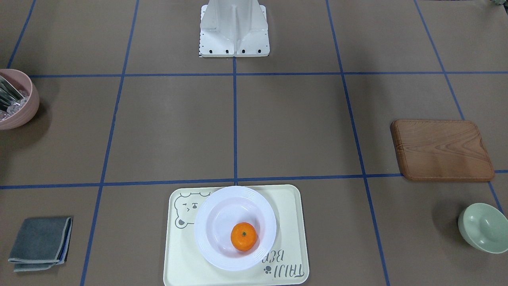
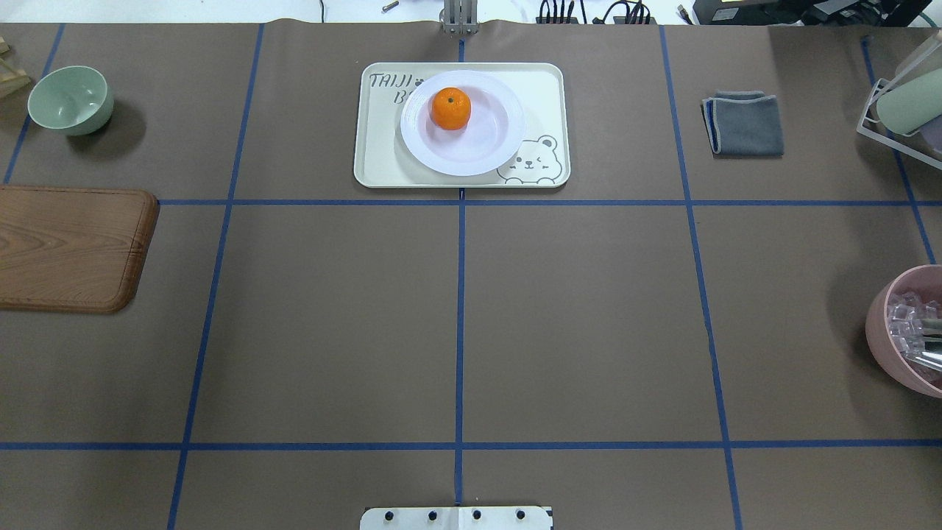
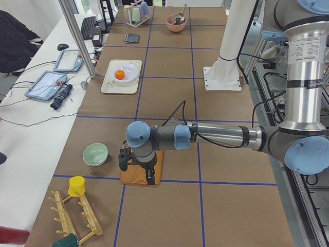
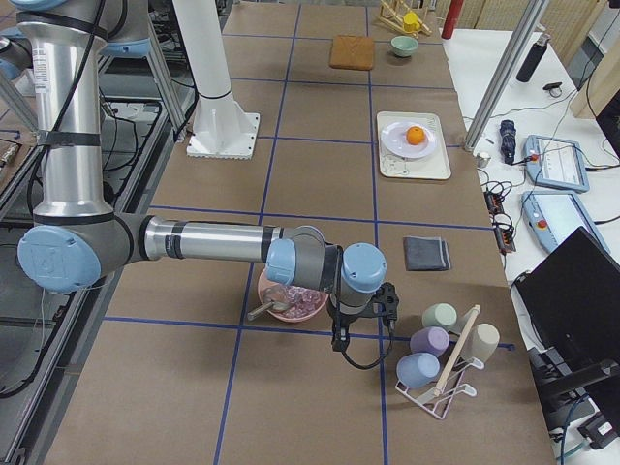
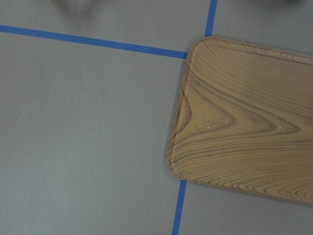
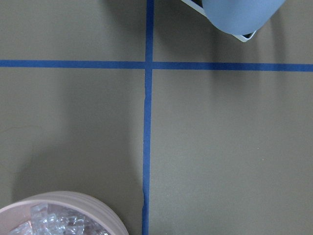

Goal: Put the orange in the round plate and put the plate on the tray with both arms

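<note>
Orange fruit: the orange (image 1: 243, 236) lies in the sunken centre of the round plate (image 1: 210, 202), off-middle toward the operators' side, stem dot up. The plate sits flat on the tray (image 1: 285, 222), about mid-tray, and its rim covers part of the grey lettering and the edge of the bear drawing. The tray rests on the brown counter (image 1: 293, 127), on the centre blue tape line at the side far from the robot's base.

Left gripper (image 3: 138, 172): hangs pointing down over the wooden board (image 1: 442, 150), well apart from the tray. It shows only in the side camera, holding nothing, though I cannot tell how far open it is. The left wrist view shows two rounded corners of the board and crossed tape.

Right gripper (image 4: 360, 329): pointing down just beside the pink bowl (image 1: 27, 107), between it and the cup rack (image 4: 441, 363). Again side camera only, so I cannot tell its opening. The right wrist view shows the bowl's rim with clear, ice-like pieces inside.

Also on the counter: a pale green bowl (image 1: 482, 226) near the board and a folded grey cloth (image 1: 39, 243).
</note>
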{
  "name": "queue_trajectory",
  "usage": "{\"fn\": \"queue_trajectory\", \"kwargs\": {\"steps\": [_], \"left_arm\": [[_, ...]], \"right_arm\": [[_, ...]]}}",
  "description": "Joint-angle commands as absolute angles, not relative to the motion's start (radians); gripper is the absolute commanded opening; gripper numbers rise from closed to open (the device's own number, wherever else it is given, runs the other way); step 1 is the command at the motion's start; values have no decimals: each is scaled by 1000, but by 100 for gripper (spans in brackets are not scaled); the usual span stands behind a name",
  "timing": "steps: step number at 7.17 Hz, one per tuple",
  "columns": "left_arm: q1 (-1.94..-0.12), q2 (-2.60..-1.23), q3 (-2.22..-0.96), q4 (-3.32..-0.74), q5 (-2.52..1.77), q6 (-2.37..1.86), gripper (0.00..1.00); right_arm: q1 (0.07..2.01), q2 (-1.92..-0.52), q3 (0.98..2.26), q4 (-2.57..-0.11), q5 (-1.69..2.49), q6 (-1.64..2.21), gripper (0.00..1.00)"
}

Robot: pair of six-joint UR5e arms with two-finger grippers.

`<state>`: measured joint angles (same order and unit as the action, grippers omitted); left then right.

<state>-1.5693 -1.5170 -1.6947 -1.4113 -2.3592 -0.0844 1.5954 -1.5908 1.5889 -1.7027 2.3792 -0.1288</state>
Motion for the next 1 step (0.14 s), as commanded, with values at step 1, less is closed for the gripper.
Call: {"fn": "queue_trajectory", "kwargs": {"steps": [1], "left_arm": [[-1569,-1519,-1695,-1411,-2359,-84,98]], "right_arm": [[1595,-1591,1591,-1703,2379,-129,100]]}}
